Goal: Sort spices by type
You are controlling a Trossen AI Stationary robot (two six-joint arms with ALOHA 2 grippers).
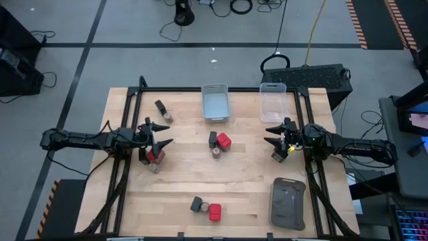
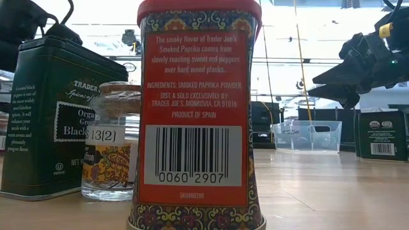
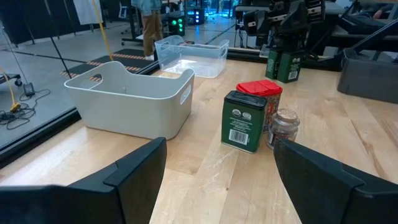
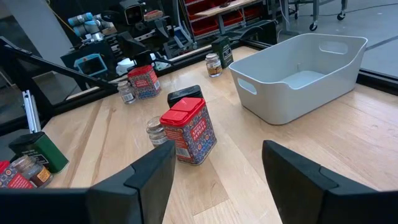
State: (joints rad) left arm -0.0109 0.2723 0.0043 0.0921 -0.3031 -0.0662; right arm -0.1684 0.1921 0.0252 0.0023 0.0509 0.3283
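Note:
Spice containers stand in small groups on the wooden table. A dark tin (image 1: 212, 138), a red-capped tin (image 1: 223, 141) and a jar (image 1: 216, 152) stand mid-table; they also show as tin (image 3: 244, 121), red cap (image 3: 260, 89) and jar (image 3: 283, 127). My left gripper (image 1: 159, 136) (image 3: 217, 149) is open, hovering beside a red-capped tin (image 1: 154, 156) at the table's left. My right gripper (image 1: 272, 134) (image 4: 217, 155) is open, above a dark tin (image 1: 276, 155) at the right. A third group, dark tin (image 2: 54, 121), jar (image 2: 112, 153) and red tin (image 2: 198, 115), stands at the near edge.
A grey bin (image 1: 215, 102) and a clear bin (image 1: 277, 104) sit at the far edge. A flat dark tray (image 1: 287, 203) lies near right. Another dark tin (image 1: 160, 107) and jar (image 1: 166, 117) stand far left. Bare wood lies between the groups.

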